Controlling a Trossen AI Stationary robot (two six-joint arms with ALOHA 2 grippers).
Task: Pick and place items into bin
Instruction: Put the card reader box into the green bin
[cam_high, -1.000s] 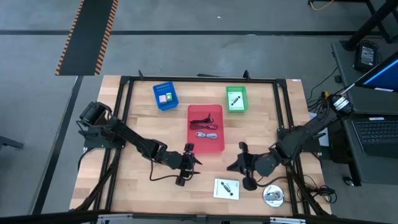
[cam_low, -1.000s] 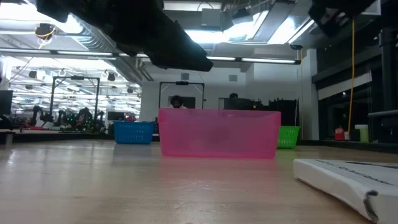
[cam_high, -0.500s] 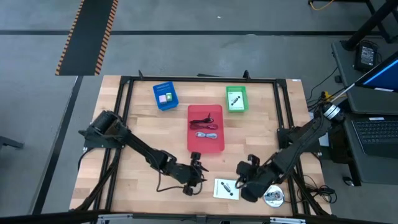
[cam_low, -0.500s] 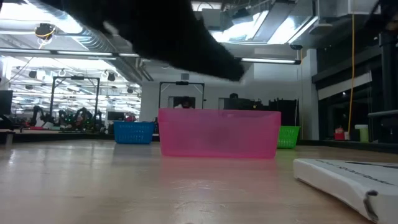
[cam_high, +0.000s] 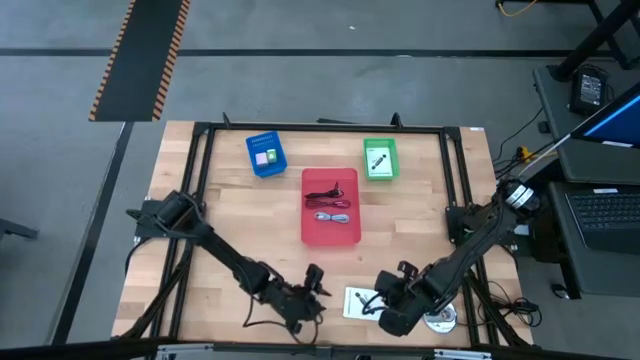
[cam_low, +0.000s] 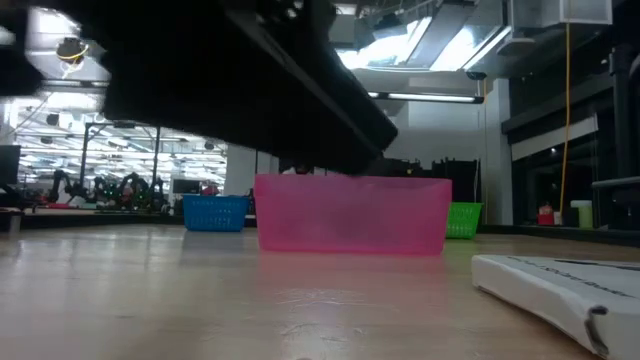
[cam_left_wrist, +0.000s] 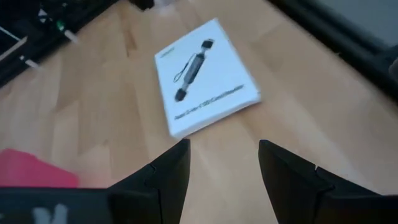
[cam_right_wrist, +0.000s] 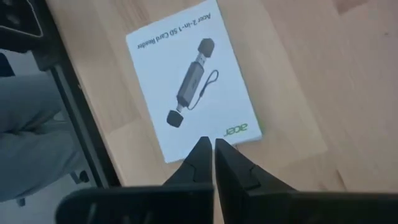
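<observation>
Two grippers: both low over the near edge of the table (cam_high: 220, 215), one on either side of the white card.
Left gripper (cam_left_wrist: 224, 163): fingers parted with bare wood between them, grasping nothing; it hovers just short of the white card (cam_left_wrist: 205, 74), which lies flat ahead of its tips.
Right gripper (cam_right_wrist: 213, 148): fingers pressed together into a single point, empty; the tips sit over the card's edge, by the printed brand name.
White card, seen from above (cam_high: 362, 302): flat on the wood between the two grippers, the left gripper (cam_high: 312, 285) just beside it, the right gripper (cam_high: 385, 300) at its opposite edge.
Silver disc (cam_high: 440, 317): on the wood just beside the right gripper, partly under that arm.
Red tray (cam_high: 331, 207): well beyond both grippers at mid-table, holding the black and reddish coiled cables (cam_high: 332, 203).
Blue tray (cam_high: 266, 154): far side, past the left gripper, with the pink block (cam_high: 265, 158) inside.
Green tray (cam_high: 380, 159): far side, past the right gripper, holding a white-green packet (cam_high: 379, 161).
</observation>
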